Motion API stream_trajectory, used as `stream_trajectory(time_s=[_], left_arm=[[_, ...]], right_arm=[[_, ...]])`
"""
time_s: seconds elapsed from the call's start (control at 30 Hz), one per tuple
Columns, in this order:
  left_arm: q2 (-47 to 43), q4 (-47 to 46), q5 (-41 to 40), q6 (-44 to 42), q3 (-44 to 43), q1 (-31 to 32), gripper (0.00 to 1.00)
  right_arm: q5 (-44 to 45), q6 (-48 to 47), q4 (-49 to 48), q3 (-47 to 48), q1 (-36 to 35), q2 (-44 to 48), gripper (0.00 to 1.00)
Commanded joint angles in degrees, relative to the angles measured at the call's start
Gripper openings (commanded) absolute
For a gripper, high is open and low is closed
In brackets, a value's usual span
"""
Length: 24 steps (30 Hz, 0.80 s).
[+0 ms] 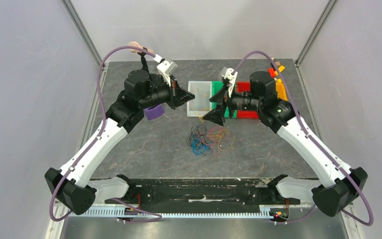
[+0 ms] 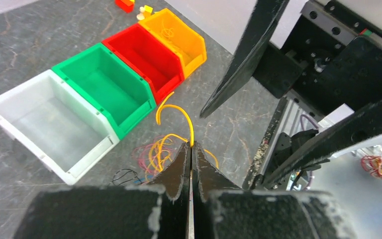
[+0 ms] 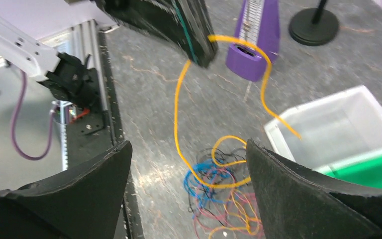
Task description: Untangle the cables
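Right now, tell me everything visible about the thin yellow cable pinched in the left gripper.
The thin yellow cable looks like smooth, flexible plastic-coated wire. The shut left gripper pinches it in mid-air. One side hangs down in a long curve, clear of the mixed clump of red, blue, black and yellow cables on the grey tabletop; the other side arcs out freely, its tip loose.

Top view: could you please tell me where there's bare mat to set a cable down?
Bare mat lies left of the cable tangle, up to the left arm, and right of it, up to the right arm. Crowded: the tangle and the bins behind it.
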<state>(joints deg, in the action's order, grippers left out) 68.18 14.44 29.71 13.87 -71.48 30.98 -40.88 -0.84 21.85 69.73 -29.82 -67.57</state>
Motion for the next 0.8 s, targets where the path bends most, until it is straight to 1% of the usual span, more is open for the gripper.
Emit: stream_trajectory(time_s=[0.0,0.1,0.13,0.17,0.2,0.23,0.27,0.3,0.33,0.37,0.4,0.5,0.53,0.57,0.6,0.67,0.7,0.77], left_arm=[[0.99,-4.71,0.96,6.01,-0.24,0.93,0.02],[1.84,-5.53,0.87,7.05,-0.40,1.52,0.02],[2.11,-5.79,0.79,7.37,-0.49,1.74,0.02],[2.54,-5.94,0.70,7.69,-0.73,1.96,0.02],[2.89,-5.95,0.55,8.04,-0.89,2.07,0.02],[3.21,-6.02,0.23,8.68,-1.09,2.06,0.02],[3.55,-5.86,-0.55,9.07,-1.19,2.06,0.02],[3.77,-5.51,-1.31,9.24,-1.28,2.07,0.02],[4.08,-5.25,-1.92,9.25,-1.38,2.06,0.02],[4.30,-5.21,-2.17,9.23,-1.38,2.06,0.02],[4.64,-5.21,-2.43,9.33,-1.46,2.06,0.02],[5.61,-5.30,-2.66,10.23,-1.51,1.98,0.02],[5.94,-5.22,-2.56,10.38,-1.69,1.98,0.08],[6.21,-5.06,-2.51,10.46,-1.87,2.00,0.12],[6.35,-4.97,-2.47,10.51,-2.05,1.85,0.24],[6.54,-4.50,-2.73,10.50,-2.53,1.55,0.61],[6.60,-3.84,-2.98,10.09,-3.05,1.23,0.72],[6.63,-2.62,-2.68,8.93,-3.66,0.43,0.75]], right_arm=[[-4.12,5.53,-4.98,4.33,-2.83,-4.63,0.87],[-3.40,8.55,-8.45,4.77,-4.42,-6.81,0.84],[-2.21,9.22,-9.05,4.80,-4.88,-7.49,0.81],[-1.18,9.50,-9.27,4.85,-5.24,-8.23,0.73],[-0.48,9.60,-9.36,4.96,-5.34,-8.71,0.64],[0.39,9.57,-9.29,5.11,-5.38,-8.74,0.50],[0.68,9.09,-9.07,5.07,-5.36,-8.48,0.41],[1.08,8.50,-8.99,4.87,-5.24,-7.78,0.28],[1.41,8.27,-8.98,4.52,-5.09,-6.83,0.10],[2.17,8.37,-8.96,3.99,-4.75,-6.05,0.00],[2.71,8.82,-9.03,3.02,-3.83,-4.96,0.00],[0.92,11.26,-9.50,0.33,2.70,-3.02,0.00],[-0.88,11.93,-9.53,-0.16,5.18,-2.78,0.00],[-2.32,12.57,-9.39,-0.43,7.86,-2.71,0.00],[-3.86,13.14,-9.14,-0.60,10.54,-2.59,0.00],[-5.94,13.21,-8.10,-0.33,14.92,-2.57,0.00],[-6.72,12.21,-7.12,0.10,17.93,-2.58,0.00],[-7.18,9.14,-4.52,1.06,24.06,-2.89,0.00]])
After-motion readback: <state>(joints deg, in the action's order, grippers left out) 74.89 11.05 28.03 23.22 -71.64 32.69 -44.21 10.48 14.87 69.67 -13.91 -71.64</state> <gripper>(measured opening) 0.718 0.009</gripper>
